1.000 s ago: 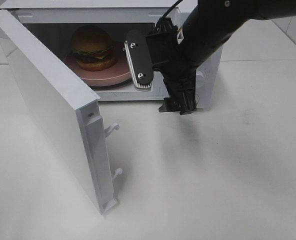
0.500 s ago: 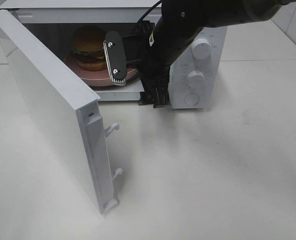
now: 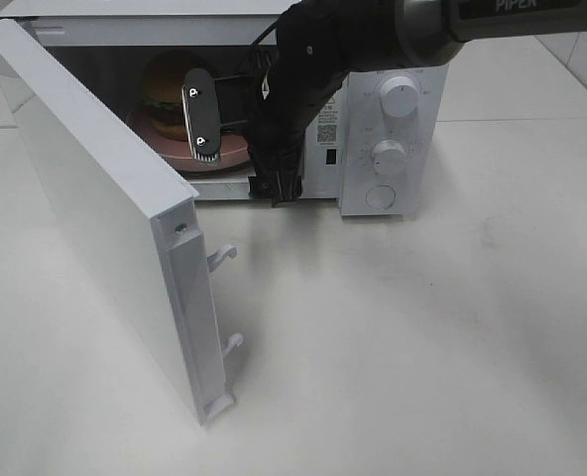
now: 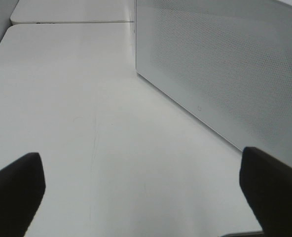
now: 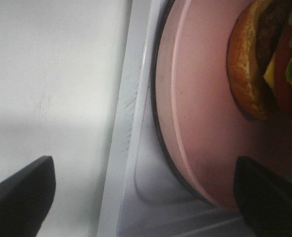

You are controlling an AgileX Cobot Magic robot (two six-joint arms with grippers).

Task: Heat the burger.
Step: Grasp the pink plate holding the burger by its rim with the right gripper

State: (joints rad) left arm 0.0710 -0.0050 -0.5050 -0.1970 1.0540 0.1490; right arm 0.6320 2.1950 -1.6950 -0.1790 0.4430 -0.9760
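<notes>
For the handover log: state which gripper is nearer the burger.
Right. The right gripper is at the microwave's mouth, open, just in front of the burger inside; the left gripper is outside, beside the open door.

The burger is sitting upright inside the microwave, on the side where its door is hanging open. Its shiny brown bun is facing up, with green lettuce, dark patty and red showing underneath.
</notes>
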